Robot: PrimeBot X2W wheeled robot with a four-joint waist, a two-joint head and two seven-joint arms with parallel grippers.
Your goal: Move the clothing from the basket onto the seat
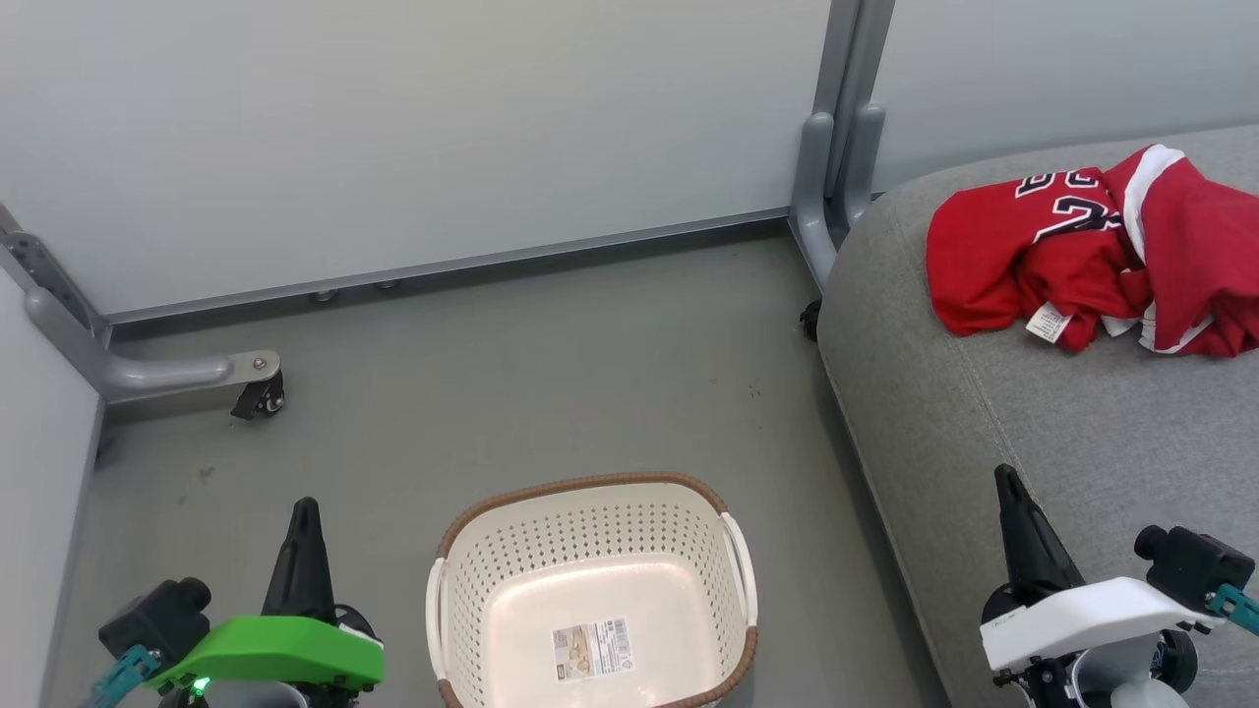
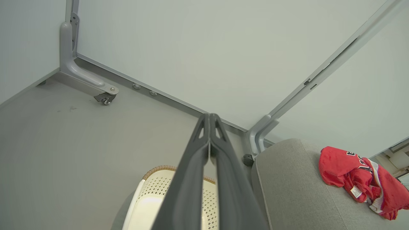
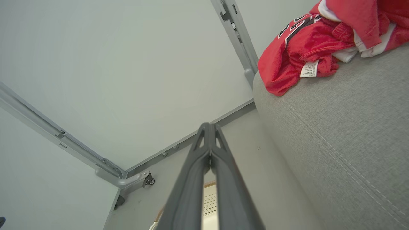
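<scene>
Grey floor point(image 1: 492, 374): basket point(image 1: 590, 536) empty. Clothing point(image 1: 1023, 256), upper right, bunched at seat point(image 1: 1033, 423) edge, could slide off. My left gripper point(image 1: 304, 516) and right gripper point(image 1: 1007, 487): closed, empty.

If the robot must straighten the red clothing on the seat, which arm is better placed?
Right. The right tool is at the edge of the seat, on the side of the clothing. The left tool is over the floor, left of the empty basket. Both tools are shut.
</scene>
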